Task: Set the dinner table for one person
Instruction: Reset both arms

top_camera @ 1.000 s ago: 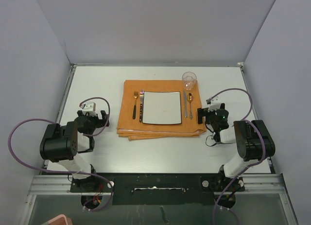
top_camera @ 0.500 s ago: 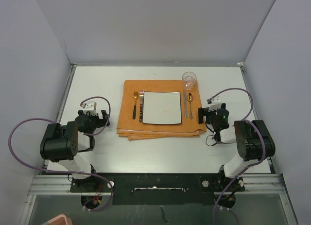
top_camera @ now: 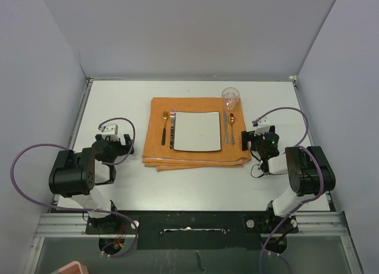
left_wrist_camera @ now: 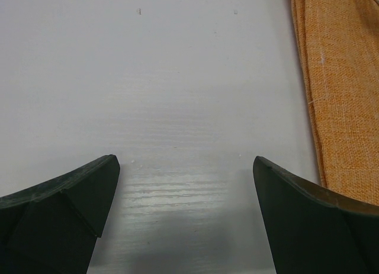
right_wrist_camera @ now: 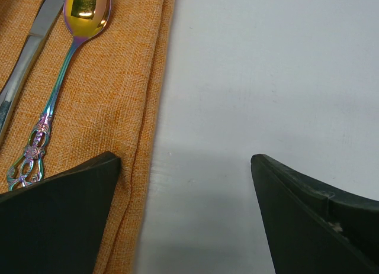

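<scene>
The left pincer (left_wrist_camera: 185, 161) and right pincer (right_wrist_camera: 185, 158) both gape wide and empty, low over the bench (top_camera: 118, 102). The orange mat (top_camera: 195, 157) lies between them, its long axis crosswise. The right pincer is nearer, overlapping the mat's edge by the spoon (right_wrist_camera: 59, 79). Likely only retreat remains.

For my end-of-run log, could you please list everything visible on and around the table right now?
dinner table: one, off-white, under everything.
cloth mat: one, orange, folded, table centre.
plate: one, white, square, mid-mat.
fork: one, gold head, dark handle, left of plate.
second utensil: one, silvery, between fork and plate; type unclear.
silver utensil: one, likely a knife, just right of plate.
spoon: one, gold bowl, iridescent handle, right of that.
glass: one, clear, mat's far right corner.
left gripper: one, black, open, empty, over bare table left of mat.
right gripper: one, black, open, empty, at mat's right edge.
</scene>
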{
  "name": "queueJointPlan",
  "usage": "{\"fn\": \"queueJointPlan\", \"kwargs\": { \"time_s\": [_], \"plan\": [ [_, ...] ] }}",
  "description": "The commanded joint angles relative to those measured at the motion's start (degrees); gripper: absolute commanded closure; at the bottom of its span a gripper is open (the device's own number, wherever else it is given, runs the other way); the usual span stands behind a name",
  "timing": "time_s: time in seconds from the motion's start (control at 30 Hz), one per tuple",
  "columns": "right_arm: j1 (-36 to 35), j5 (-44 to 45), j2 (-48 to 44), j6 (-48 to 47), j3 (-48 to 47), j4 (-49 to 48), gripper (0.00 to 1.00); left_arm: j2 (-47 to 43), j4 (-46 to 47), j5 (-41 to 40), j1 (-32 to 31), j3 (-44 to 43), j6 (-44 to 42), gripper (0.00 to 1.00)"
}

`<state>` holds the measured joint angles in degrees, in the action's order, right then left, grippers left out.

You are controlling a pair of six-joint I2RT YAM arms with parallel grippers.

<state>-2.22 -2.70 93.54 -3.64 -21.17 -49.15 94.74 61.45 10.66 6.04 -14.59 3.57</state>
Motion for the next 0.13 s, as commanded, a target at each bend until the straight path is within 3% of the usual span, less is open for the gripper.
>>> {"fn": "queueJointPlan", "kwargs": {
  "time_s": [0.0,0.1],
  "plan": [
    [0.46,1.47,-0.47,0.04,-1.68,-2.00,0.02,-2.78,2.27,-0.72,-0.15,-1.36,-0.70,0.02],
    [0.53,1.42,-0.54,0.04,-1.62,-2.09,0.02,-2.73,1.72,-0.59,-0.20,-1.69,-0.79,0.02]
  ]
}}
